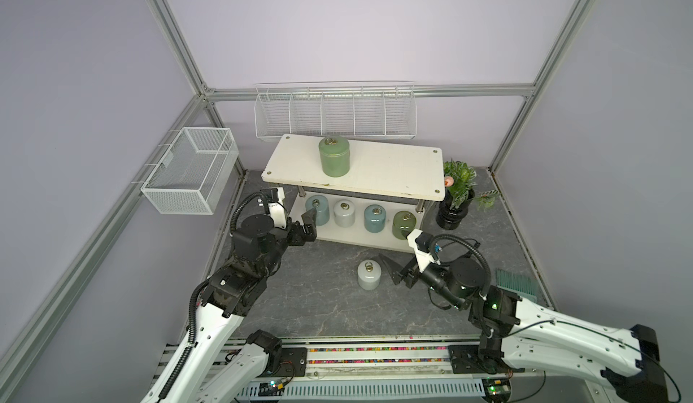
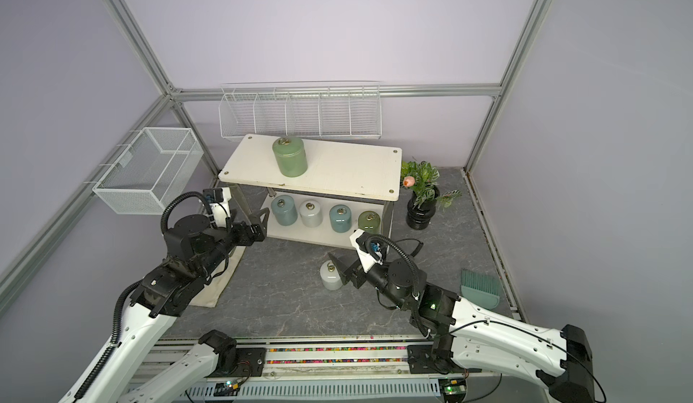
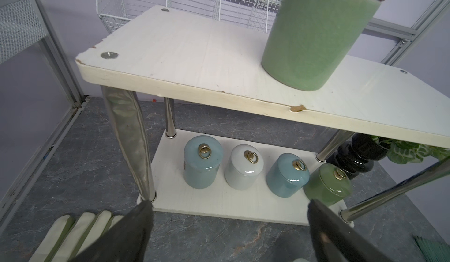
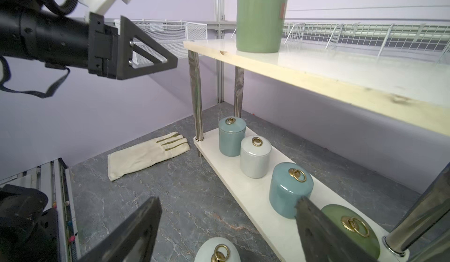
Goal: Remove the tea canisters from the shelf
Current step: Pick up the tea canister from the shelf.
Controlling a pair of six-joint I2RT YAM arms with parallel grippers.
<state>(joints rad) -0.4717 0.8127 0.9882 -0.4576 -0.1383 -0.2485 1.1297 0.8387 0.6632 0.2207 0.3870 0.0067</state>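
Note:
The shelf (image 1: 393,168) carries one green tea canister (image 1: 333,156) on its top board. On the lower board stand a blue-grey canister (image 1: 317,210), a white one (image 1: 344,213), another blue-grey one (image 1: 375,218) and a green one (image 1: 404,225). A second white canister (image 1: 368,274) stands on the floor in front of the shelf. My left gripper (image 1: 311,227) is open and empty at the shelf's left end, near the first blue-grey canister (image 3: 202,162). My right gripper (image 1: 388,270) is open just right of the floor canister (image 4: 216,248), not touching it.
A cream glove (image 4: 148,154) lies on the floor left of the shelf. A black vase with a plant (image 1: 453,210) stands at the shelf's right end. White wire baskets hang on the left wall (image 1: 191,168) and back wall (image 1: 333,114). A teal brush (image 1: 515,281) lies at the right.

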